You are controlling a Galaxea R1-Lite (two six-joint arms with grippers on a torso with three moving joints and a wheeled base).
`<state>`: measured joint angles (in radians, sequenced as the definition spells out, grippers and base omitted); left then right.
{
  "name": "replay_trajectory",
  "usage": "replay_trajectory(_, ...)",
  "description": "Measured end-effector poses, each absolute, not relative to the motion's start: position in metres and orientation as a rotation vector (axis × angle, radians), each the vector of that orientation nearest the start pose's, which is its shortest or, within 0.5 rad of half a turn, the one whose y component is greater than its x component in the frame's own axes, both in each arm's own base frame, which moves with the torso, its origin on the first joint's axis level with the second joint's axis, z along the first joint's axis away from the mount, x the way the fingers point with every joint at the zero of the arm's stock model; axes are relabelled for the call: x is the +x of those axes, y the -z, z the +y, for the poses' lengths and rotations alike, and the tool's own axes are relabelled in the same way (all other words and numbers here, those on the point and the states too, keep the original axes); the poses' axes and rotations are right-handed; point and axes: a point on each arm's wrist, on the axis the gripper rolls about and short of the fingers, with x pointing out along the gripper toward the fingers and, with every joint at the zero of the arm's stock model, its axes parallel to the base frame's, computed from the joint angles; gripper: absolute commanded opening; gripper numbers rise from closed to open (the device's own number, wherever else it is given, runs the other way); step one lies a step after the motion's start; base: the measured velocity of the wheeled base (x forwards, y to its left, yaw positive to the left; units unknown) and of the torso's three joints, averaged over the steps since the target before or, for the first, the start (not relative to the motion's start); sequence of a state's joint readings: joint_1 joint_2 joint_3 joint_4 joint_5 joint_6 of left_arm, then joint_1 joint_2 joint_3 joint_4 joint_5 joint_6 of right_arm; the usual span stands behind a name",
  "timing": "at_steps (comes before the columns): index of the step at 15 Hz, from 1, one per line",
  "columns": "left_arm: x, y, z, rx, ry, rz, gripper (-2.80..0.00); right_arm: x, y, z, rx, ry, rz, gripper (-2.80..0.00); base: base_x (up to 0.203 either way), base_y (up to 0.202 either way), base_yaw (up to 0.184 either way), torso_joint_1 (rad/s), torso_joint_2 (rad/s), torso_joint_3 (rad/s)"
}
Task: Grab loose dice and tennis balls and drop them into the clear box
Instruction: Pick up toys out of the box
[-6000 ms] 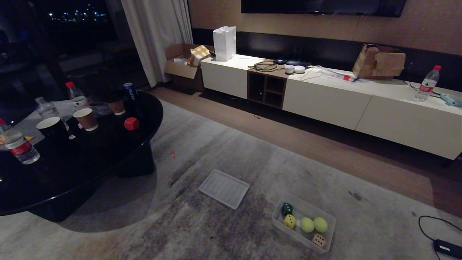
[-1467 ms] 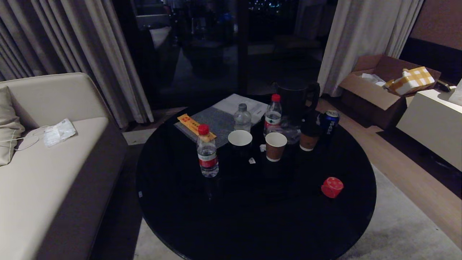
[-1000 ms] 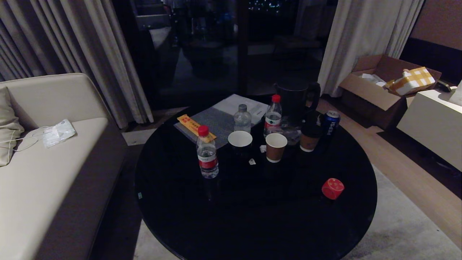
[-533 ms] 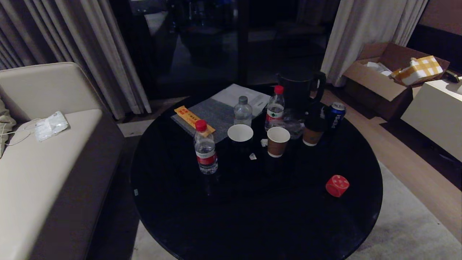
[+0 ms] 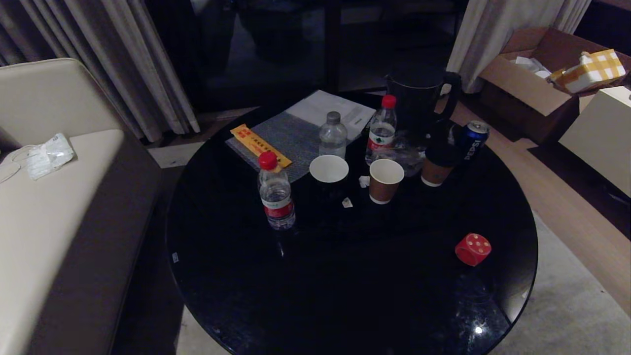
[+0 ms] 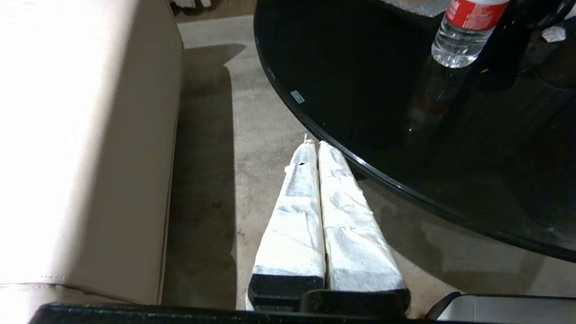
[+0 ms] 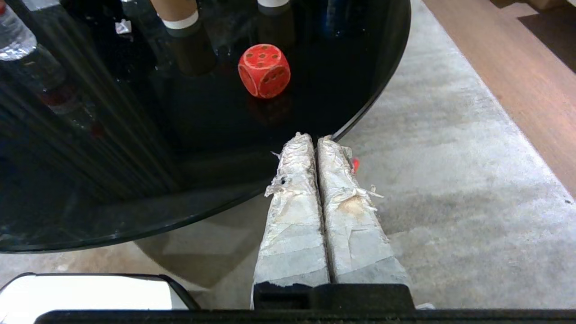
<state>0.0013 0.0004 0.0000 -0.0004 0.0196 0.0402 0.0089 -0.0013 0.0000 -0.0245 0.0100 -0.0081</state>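
Now that my head has tipped further down than it was a second ago, the round black table point(image 5: 345, 286) fills more of my sight and the whole scene has slid upward; that is my own bending, not the things moving. A few seconds back I was looking at the clear box on the rug with three dice and both balls in it; the box is now out of every view, somewhere off behind my present facing. The sofa point(image 5: 54, 207) lies to my left, a cardboard carton point(image 5: 527, 84) far right. On the table's far half stand a dark jug point(image 5: 419, 98), bottles point(image 5: 276, 192), paper cups point(image 5: 385, 180) and a can point(image 5: 473, 139). The one loose piece I can see is the red die point(image 5: 473, 249), alone near the table's right edge, well apart from the cups. My right gripper point(image 7: 310, 137) hangs low just off the rim on that side, fingers pressed together and empty, the die a short way beyond them. My left gripper point(image 6: 313, 145) is likewise closed and empty, between sofa and table. I judge the red die to be the last to fetch: I must open the right fingers and reach over the rim.
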Motion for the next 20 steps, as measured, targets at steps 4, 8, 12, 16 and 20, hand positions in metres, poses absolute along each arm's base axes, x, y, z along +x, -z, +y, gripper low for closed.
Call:
replay_trajectory(4,-0.023,-0.075,0.0,0.033,-0.022,0.0,-2.8,-0.023,-0.078,0.0,-0.004,-0.015,-0.022,-2.8,0.0,0.0,0.0,0.002,0.0,-0.02)
replay_trajectory(8,-0.023,-0.075,0.0,0.034,-0.022,0.0,-2.8,-0.027,-0.093,0.0,-0.017,-0.019,-0.018,-2.8,0.0,0.0,0.0,0.0,0.0,0.0)
replay_trajectory(12,-0.023,-0.075,0.0,0.034,-0.022,0.001,-2.8,-0.015,-0.147,0.0,0.001,-0.033,0.125,-2.8,0.0,0.0,0.0,0.0,0.0,0.0)
replay_trajectory(16,-0.023,-0.075,0.0,0.033,-0.022,0.0,-2.8,0.044,-0.181,0.001,0.044,-0.044,0.351,-2.8,0.0,0.0,0.0,0.0,0.0,0.0)
replay_trajectory(20,-0.023,-0.075,0.0,0.034,-0.022,0.0,-2.8,0.121,-0.184,0.007,0.095,-0.066,0.526,-2.8,0.0,0.0,0.0,0.0,0.0,0.0)
